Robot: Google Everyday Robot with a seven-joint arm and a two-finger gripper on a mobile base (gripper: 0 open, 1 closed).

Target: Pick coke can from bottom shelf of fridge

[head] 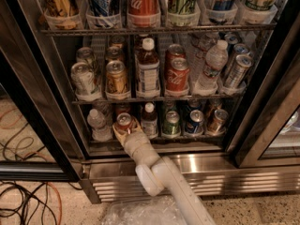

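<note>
We judge the pick to be about halfway through. The reach into the fridge is done and the grasp looks made, but the lift and the withdrawal are left: the coke can stands upright on the bottom shelf, not yet raised clear of it, as far as we can see

The gripper is at the left part of that shelf, just inside the front rail, at the end of the white arm that slants up from the lower right of the floor. Its tan fingers sit on either side of the can, one to the left and one to the right, and seem pressed against its red wall, so we read the hand as clenched on the can. Only the silver top and a band of red show above the fingers

The can is hemmed in closely: a clear water bottle stands just beside it on the left, and a brown bottle with a white cap just beside it on the right. The green can is further right, apart from the hand. In our judgement what is left is to lift the can a little and draw it straight out over the rail between those two bottles
</note>
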